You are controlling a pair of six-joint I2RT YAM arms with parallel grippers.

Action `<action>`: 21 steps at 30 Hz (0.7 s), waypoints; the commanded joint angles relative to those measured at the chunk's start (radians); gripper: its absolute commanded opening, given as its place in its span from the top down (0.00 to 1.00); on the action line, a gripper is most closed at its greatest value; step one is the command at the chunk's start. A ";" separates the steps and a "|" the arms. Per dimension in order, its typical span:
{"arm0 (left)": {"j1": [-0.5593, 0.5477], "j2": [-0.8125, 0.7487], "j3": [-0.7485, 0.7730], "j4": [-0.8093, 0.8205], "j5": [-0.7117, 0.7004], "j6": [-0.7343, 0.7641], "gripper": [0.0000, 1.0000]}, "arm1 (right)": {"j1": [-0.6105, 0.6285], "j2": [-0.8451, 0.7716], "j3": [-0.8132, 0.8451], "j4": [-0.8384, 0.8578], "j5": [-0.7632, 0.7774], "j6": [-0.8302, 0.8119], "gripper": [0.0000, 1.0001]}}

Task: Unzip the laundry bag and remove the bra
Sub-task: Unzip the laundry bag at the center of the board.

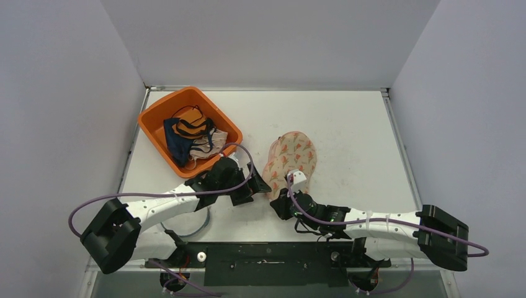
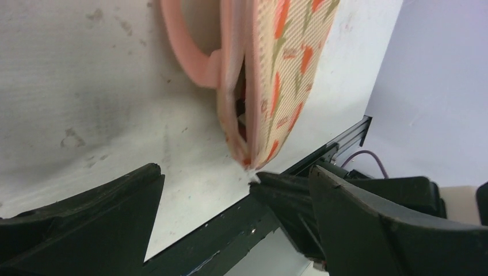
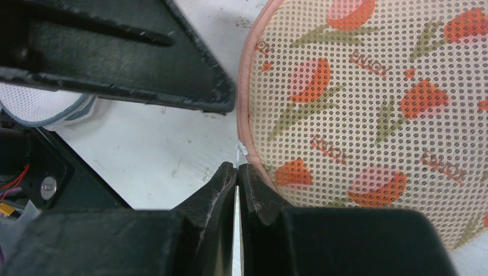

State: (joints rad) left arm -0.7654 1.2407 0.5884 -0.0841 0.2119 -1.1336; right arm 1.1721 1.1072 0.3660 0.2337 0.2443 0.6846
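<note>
The laundry bag is a rounded mesh pouch with an orange tulip print, lying mid-table. My right gripper is at its near edge, shut on the white zipper pull beside the pink zipper seam of the bag. My left gripper is open just left of the bag's near corner and holds nothing. In the left wrist view the bag stands slightly gaping along its edge, with a pink loop beside it. The bra is hidden.
An orange basket with several garments stands at the back left, just behind my left arm. A white mesh item lies near the table's front edge. The black base rail runs along the front.
</note>
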 commanded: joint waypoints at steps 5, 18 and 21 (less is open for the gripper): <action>-0.020 0.137 0.066 0.245 -0.006 -0.063 0.19 | 0.003 -0.009 0.032 0.086 -0.029 -0.006 0.95; -0.011 0.180 0.076 0.239 -0.019 -0.056 0.96 | 0.008 -0.089 0.009 0.025 -0.005 0.004 0.95; 0.002 0.181 0.079 0.234 -0.017 -0.054 1.00 | 0.009 -0.125 -0.005 -0.008 0.001 0.011 0.95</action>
State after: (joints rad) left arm -0.7799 1.4181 0.6220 0.1169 0.2131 -1.1976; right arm 1.1728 1.0431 0.3660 0.2245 0.2276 0.6861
